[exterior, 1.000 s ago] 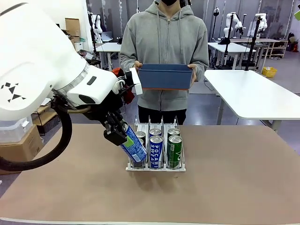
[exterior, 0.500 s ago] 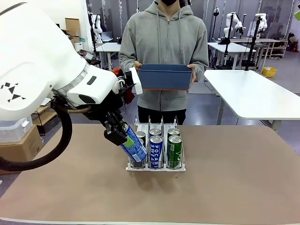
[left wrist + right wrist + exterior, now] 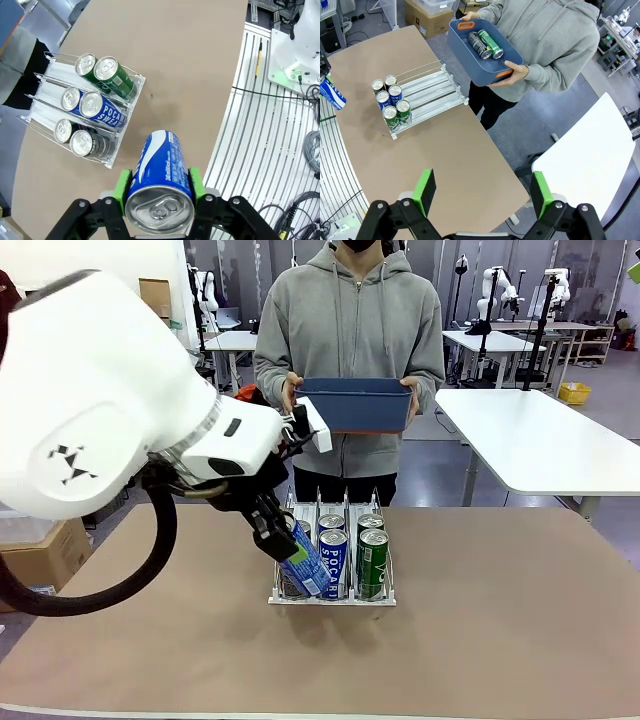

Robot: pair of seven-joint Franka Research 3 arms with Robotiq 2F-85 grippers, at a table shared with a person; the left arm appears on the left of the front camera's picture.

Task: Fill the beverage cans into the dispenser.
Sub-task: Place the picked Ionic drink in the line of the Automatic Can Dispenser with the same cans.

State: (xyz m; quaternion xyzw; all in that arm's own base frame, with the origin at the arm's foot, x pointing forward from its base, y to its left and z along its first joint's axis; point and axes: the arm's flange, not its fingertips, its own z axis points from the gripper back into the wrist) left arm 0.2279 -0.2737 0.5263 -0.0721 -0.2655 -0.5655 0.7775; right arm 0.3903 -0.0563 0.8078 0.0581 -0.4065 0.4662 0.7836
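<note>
A broad brown bench [image 3: 500, 630] with a matte, bare top runs across the front view, and the dispenser [image 3: 331, 599] stands near its middle with its lanes pointing toward the person [image 3: 350, 330] at the far side. The left claw [image 3: 283, 540] is clamped on a blue can [image 3: 308, 568], green pads [image 3: 121, 186] pressed to its sides. The can is held tilted at the front left corner of the dispenser, and the wrist view shows it above bare bench just beside the rack. Two dark cans [image 3: 82, 142], two blue cans [image 3: 95, 107] and two green cans [image 3: 112, 75] fill the front ends of the three lanes. The right claw [image 3: 484, 192] hangs high above the bench, spread wide and empty. The person holds a blue bin [image 3: 355, 405] at chest height; a dark can and a green can [image 3: 492, 46] lie in it. Beyond stand white tables [image 3: 540, 440] on a grey floor, a cardboard box [image 3: 40, 552] at the left and a yellow crate [image 3: 574, 392] far right.
</note>
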